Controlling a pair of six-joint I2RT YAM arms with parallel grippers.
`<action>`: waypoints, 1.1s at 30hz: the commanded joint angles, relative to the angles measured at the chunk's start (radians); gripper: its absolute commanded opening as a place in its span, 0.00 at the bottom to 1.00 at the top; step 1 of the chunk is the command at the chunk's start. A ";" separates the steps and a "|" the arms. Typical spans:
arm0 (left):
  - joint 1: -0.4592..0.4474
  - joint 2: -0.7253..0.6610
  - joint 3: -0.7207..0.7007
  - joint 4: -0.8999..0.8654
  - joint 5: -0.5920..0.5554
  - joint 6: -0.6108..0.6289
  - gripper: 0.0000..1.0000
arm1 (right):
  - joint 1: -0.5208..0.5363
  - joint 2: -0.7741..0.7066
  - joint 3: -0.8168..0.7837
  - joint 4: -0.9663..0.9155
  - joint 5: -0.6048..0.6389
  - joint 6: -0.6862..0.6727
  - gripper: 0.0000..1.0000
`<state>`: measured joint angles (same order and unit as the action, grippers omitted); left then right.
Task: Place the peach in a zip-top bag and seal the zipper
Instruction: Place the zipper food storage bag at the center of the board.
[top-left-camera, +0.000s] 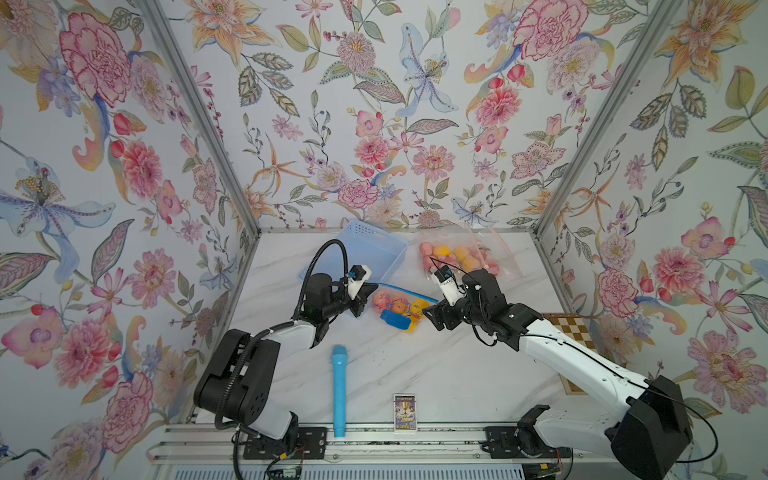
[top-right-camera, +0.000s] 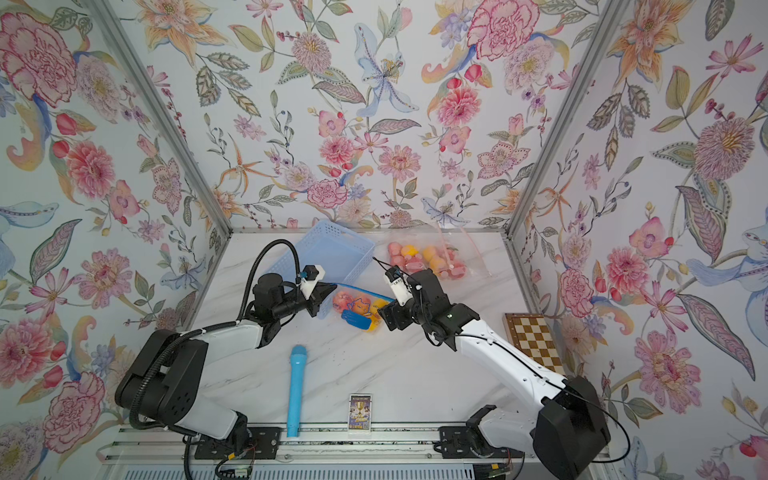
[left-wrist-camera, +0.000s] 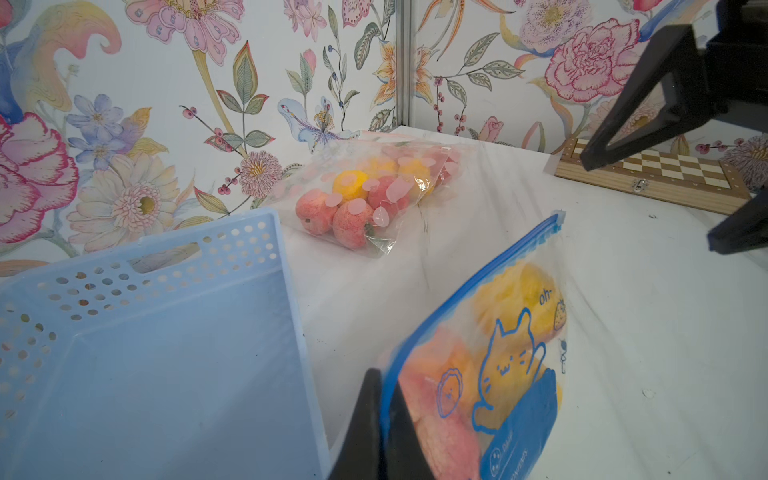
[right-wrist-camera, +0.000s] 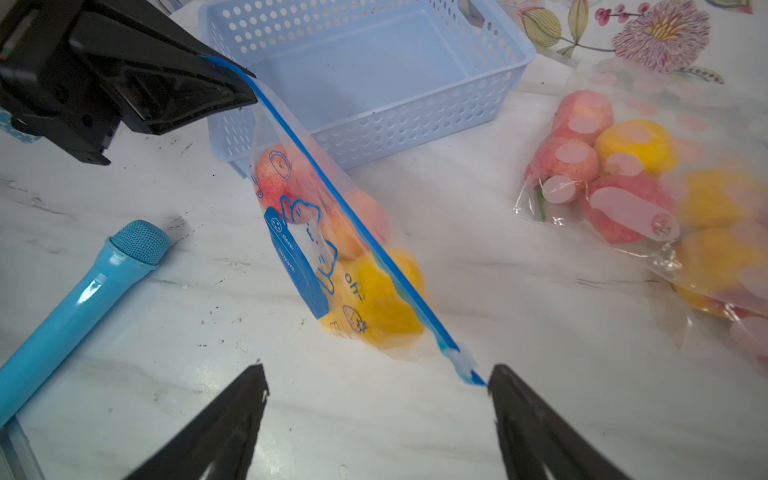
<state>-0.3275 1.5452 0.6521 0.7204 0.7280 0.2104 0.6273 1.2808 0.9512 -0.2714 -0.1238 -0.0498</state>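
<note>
Grips one end of the blue zipper (right-wrist-camera: 353, 216) of the zip-top bag (right-wrist-camera: 307, 249) with the left gripper (right-wrist-camera: 248, 89), jaws clenched flat on the plastic strip. Same in the left wrist view: black fingers (left-wrist-camera: 370, 419) pressed together on the bag's edge. Holds this end raised, with the zipper slanting down toward the right gripper (right-wrist-camera: 376, 372). Right gripper released, jaws wide apart, nothing between them. Far end of the zipper right at the inner side of one right finger; touching or only beside, cannot tell. Zipper line thin and straight along its length; fully sealed or not, hard to say.

Inside the bag: a pink-orange peach (right-wrist-camera: 276, 174) near the held end, more peach-coloured fruit below it, and a yellow fruit (right-wrist-camera: 382, 299) near the low end. Lower part of the bag resting on the white marble table (top-left-camera: 436, 365), between the two grippers in both top views.

Behind the bag, a light blue perforated basket (top-left-camera: 361, 229), close to the left gripper. Beside the basket, near the back wall, a second clear bag (top-left-camera: 461, 257) full of pink and yellow fruit, lying flat.

Nearer to the robot base, a blue toy microphone (top-left-camera: 339, 390) lying on the table, and near it a small card box (top-left-camera: 405, 413) at the table edge. On the right side, a wooden chessboard (top-left-camera: 575, 328), partly hidden by the right arm.
</note>
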 joint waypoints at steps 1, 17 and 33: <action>-0.002 0.011 0.011 0.034 0.048 -0.008 0.00 | 0.005 0.075 0.061 0.008 -0.037 -0.076 0.91; -0.011 -0.040 0.024 -0.075 0.012 -0.010 0.12 | -0.005 0.332 0.235 -0.055 -0.179 -0.116 0.22; -0.025 -0.403 -0.063 -0.179 -0.283 -0.180 0.77 | -0.017 0.078 0.124 -0.232 0.236 -0.004 0.00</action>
<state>-0.3454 1.1927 0.6121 0.5877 0.5327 0.0776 0.6296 1.3991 1.1133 -0.4465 0.0006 -0.0845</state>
